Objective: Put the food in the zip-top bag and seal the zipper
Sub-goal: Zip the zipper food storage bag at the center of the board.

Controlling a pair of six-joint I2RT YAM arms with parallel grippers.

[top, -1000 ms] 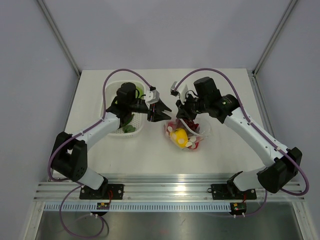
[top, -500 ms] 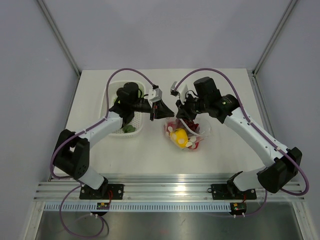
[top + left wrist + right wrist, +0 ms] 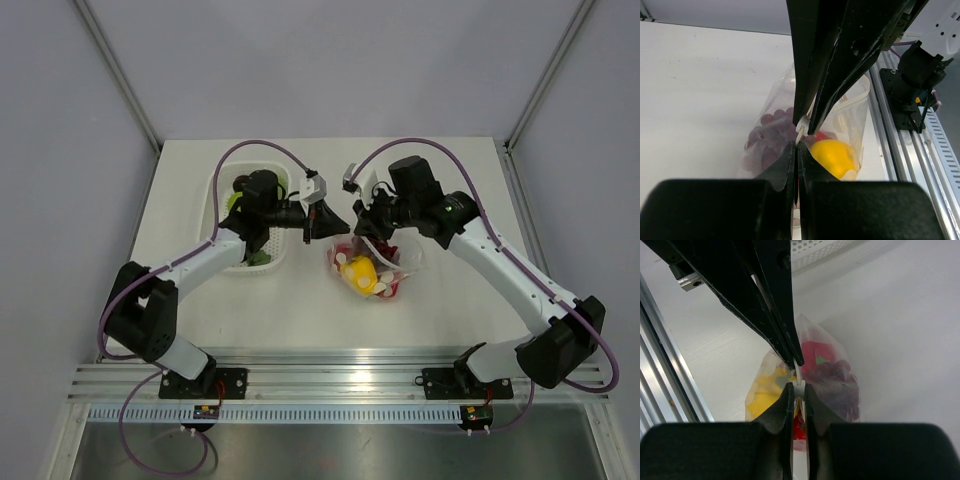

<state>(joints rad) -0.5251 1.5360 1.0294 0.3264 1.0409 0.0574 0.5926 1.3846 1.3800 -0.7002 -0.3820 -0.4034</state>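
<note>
The zip-top bag (image 3: 385, 268) lies at the table's middle with food inside: a yellow piece (image 3: 832, 156), a purple grape bunch (image 3: 767, 140) and a red piece (image 3: 815, 352). Its mouth edge is lifted between both grippers. My left gripper (image 3: 796, 149) is shut on the pale zipper (image 3: 801, 126) at the bag's left end. My right gripper (image 3: 799, 390) faces it tip to tip and is shut on the same zipper (image 3: 799, 388), on a small white block of it. From above, the left gripper (image 3: 334, 227) and the right gripper (image 3: 360, 222) nearly touch over the bag.
A white slotted basket (image 3: 217, 185) stands left of the bag, under my left arm, with green pieces (image 3: 258, 257) in it. Aluminium rails (image 3: 340, 375) run along the table's near edge. Grey walls close the back and both sides.
My left gripper barely moved at the bag's mouth, and its jaws went from open to shut on the zipper. The right arm and the bag stayed put.
</note>
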